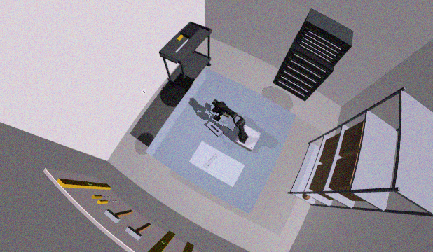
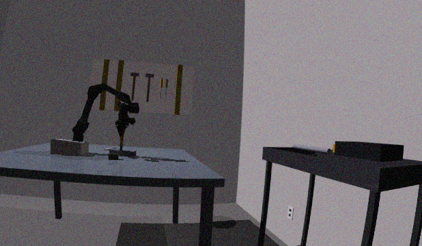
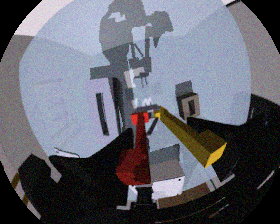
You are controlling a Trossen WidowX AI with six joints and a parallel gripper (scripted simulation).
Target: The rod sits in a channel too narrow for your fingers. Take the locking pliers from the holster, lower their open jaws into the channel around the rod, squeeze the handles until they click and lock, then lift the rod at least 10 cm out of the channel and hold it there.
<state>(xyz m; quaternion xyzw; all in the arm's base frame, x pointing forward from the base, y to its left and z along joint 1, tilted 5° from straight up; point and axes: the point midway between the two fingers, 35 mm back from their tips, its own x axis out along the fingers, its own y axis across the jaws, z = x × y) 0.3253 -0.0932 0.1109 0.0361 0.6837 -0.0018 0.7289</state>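
Observation:
My gripper point(image 1: 220, 117) point(image 2: 121, 134) point(image 3: 160, 125) is shut on the locking pliers, one finger on each side of the handles. The pliers have a red handle point(image 3: 141, 145) and a yellow handle point(image 3: 191, 138); their small grey jaws point down above the table. The channel block point(image 1: 214, 127) point(image 3: 108, 95), pale with a dark slot, lies to the left of the jaws in the wrist view. The holster point(image 2: 113, 156) point(image 3: 189, 107), a small block with a dark opening, stands to their right there and is empty. The rod cannot be made out in the slot.
The arm's white base box point(image 1: 252, 140) point(image 2: 69, 147) stands on the blue table point(image 1: 181, 140) point(image 2: 170, 171). A white sheet point(image 1: 228, 171) lies on the table too. A dark cart point(image 1: 178, 52) point(image 2: 354, 174) stands beyond the table's edge.

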